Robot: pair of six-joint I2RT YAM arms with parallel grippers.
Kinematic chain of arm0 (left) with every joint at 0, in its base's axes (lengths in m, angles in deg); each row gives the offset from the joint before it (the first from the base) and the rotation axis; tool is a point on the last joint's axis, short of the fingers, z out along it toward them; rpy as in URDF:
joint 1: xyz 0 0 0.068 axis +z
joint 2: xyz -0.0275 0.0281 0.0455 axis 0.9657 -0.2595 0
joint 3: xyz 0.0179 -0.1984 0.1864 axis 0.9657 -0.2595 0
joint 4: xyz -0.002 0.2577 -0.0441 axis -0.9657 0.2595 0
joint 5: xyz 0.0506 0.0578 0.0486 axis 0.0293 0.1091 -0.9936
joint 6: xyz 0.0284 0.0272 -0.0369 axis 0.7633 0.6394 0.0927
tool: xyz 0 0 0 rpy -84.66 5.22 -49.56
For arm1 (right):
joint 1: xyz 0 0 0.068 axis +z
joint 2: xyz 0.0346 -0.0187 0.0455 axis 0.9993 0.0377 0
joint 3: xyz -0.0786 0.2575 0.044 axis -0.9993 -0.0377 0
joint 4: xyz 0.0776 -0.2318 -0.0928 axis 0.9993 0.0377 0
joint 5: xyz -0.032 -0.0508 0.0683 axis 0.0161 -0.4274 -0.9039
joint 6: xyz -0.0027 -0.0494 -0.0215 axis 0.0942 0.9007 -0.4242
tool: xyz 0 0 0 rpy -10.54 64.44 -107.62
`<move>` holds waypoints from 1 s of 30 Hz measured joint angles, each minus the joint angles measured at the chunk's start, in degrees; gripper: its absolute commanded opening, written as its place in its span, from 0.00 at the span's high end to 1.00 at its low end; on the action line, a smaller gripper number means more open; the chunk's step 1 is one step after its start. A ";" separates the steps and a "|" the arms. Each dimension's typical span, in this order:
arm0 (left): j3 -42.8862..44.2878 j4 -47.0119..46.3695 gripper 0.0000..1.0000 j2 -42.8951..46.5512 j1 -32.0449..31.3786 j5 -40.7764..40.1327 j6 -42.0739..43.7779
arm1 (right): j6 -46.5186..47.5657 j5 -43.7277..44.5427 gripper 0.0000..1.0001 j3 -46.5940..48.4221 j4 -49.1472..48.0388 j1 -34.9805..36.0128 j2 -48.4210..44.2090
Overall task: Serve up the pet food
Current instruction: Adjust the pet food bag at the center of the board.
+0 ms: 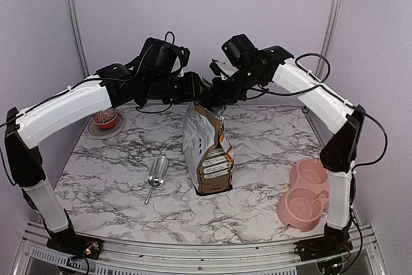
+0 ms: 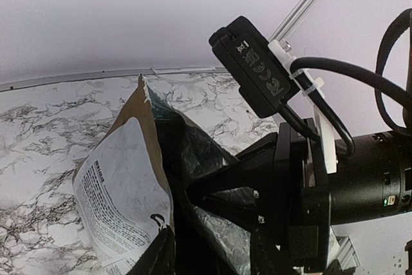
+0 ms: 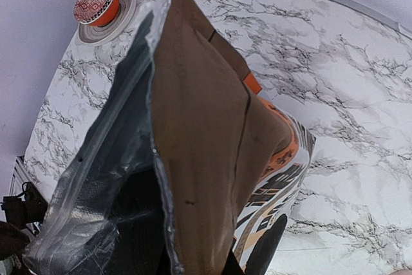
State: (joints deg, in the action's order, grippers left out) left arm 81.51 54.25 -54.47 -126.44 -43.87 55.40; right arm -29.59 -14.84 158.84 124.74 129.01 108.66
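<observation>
The brown-and-black pet food bag (image 1: 207,152) stands upright mid-table with its top torn open. The kibble itself is hidden inside. My right gripper (image 1: 217,99) is shut on the bag's right top rim, and the brown wall (image 3: 206,127) runs up between its fingers (image 3: 267,249). My left gripper (image 1: 193,96) hovers at the left side of the mouth with its jaws apart around the white printed wall (image 2: 122,191) and nothing pinched. The left wrist view shows the right gripper's fingers (image 2: 238,181) clamped on the foil lining.
A metal scoop (image 1: 156,173) lies left of the bag. A pink double bowl (image 1: 302,196) sits at the right front. A reddish patterned cup on a small dish (image 1: 105,119) stands at the back left. Both arms arch over the table.
</observation>
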 measured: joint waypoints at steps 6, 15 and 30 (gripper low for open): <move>2.78 6.43 0.56 -0.11 -1.14 -1.31 -1.20 | 0.90 -0.22 0.95 -1.27 -1.29 0.00 -0.44; 7.63 9.42 0.63 -6.14 -1.33 -4.09 -1.77 | 1.86 -0.42 0.95 -5.20 -4.04 0.00 -2.49; 9.20 16.44 0.46 -5.03 -1.68 -12.35 -1.29 | 3.96 0.02 0.95 -7.98 -6.54 -0.20 -3.96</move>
State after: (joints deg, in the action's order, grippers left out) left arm 90.71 70.69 -59.50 -128.13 -56.22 54.11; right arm -25.64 -14.82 150.86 118.21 128.81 104.70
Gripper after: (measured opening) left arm 0.527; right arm 0.052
